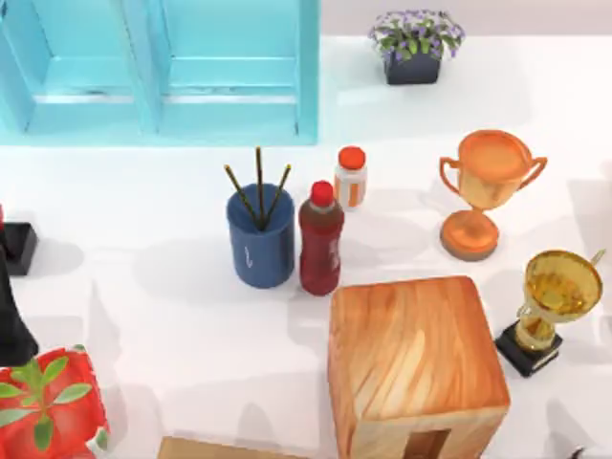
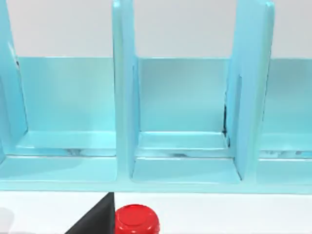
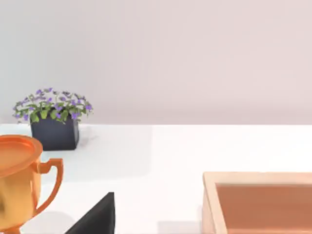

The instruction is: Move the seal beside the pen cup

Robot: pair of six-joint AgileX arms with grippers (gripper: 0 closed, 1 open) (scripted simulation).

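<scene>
Red and glossy, the knob of the seal (image 2: 136,220) sits just beside the dark edge of the left tool (image 2: 95,222) in the left wrist view, with the pale blue shelf (image 1: 158,72) standing beyond it. From above, the seal's black base sits at the far left edge of the white surface (image 1: 172,316), well apart from the pen cup (image 1: 260,244), and the left arm's dark bulk lies just on its near side.

The step in hand looks like the reach for the seal, which rests on the surface and is not yet lifted. Whether the left tool is released or clenched cannot be told from these pictures.

The next move likely calls for a firm hold on the knob or the block, then a carry rightward to the open patch left of the pen cup. The cup's right side is taken: the dark red bottle (image 1: 320,244) stands against it, and a small white bottle (image 1: 351,177) sits just behind that. The set-down should stay clear of the cup's pens.

The right tool (image 3: 95,217) is parked at the near right, and its state cannot be told either.

A wooden box (image 1: 416,368), an orange trophy (image 1: 483,191), a gold trophy (image 1: 550,306), a flower pot (image 1: 416,43) and a red plant pot (image 1: 48,411) share the surface. A plain pale wall stands behind.
</scene>
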